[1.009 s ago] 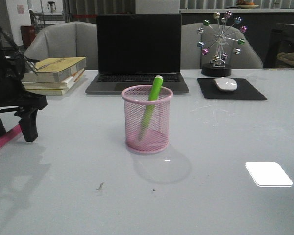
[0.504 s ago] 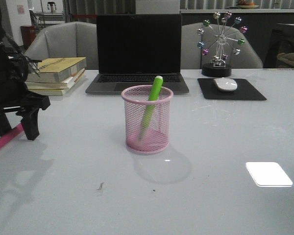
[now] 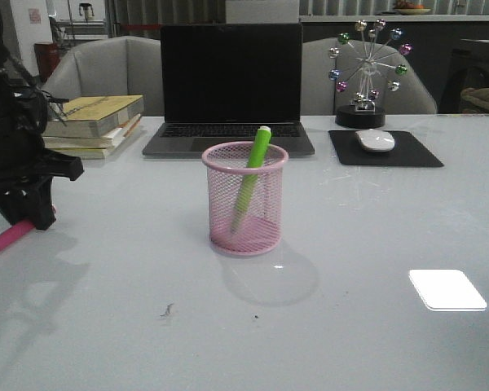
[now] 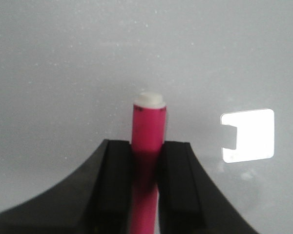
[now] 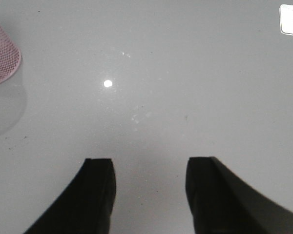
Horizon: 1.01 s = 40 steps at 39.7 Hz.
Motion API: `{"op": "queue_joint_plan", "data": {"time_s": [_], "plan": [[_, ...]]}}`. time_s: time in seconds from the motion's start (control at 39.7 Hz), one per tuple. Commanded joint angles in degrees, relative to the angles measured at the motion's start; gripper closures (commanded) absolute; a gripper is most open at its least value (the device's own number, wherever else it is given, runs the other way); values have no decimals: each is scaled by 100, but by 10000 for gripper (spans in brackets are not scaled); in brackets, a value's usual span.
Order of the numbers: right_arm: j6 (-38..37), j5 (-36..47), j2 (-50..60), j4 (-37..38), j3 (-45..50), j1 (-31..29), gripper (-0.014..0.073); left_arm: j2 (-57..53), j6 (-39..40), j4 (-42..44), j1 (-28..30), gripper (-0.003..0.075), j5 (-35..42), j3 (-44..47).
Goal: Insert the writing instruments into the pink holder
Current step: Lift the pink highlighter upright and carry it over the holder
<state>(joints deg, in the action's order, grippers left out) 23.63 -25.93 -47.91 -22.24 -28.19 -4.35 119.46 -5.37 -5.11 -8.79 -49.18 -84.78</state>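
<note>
The pink holder (image 3: 244,199) stands mid-table, its edge also showing in the right wrist view as the pink holder (image 5: 1,54). The green marker (image 3: 251,175) leans inside it, cap above the rim. At the far left, my left gripper (image 3: 26,213) is shut on the pink marker (image 3: 6,239), which lies low by the table. In the left wrist view the pink marker (image 4: 148,146) sits clamped between both fingers, white tip pointing away; the left gripper (image 4: 146,151) presses its sides. My right gripper (image 5: 149,168) hangs open over bare table, out of the front view.
Behind the cup stand a shut-off laptop (image 3: 231,85), stacked books (image 3: 94,122) at the left, and a mouse (image 3: 376,139) on a black pad beside a ferris-wheel ornament (image 3: 365,69). A bright light patch (image 3: 447,289) lies on the table at the right.
The left gripper's fingers have closed in together on the pink marker. The cup and green marker have not moved.
</note>
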Motion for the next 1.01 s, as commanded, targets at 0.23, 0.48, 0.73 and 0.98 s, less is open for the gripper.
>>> {"op": "queue_joint_plan", "data": {"time_s": [0.23, 0.48, 0.73, 0.98], "plan": [[85, 282, 70, -101, -168, 2, 149, -1228, -2, -483, -37, 622, 605, -171], [85, 281, 62, -101, -168, 2, 149, -2230, -478, -1088, -244, 622, 1806, -171], [85, 281, 62, -101, -168, 2, 149, -2539, -478, -1088, -1016, 622, 2986, -160], [85, 281, 62, -101, -168, 2, 149, -2542, -478, -1088, -1993, 622, 4740, 100]]}}
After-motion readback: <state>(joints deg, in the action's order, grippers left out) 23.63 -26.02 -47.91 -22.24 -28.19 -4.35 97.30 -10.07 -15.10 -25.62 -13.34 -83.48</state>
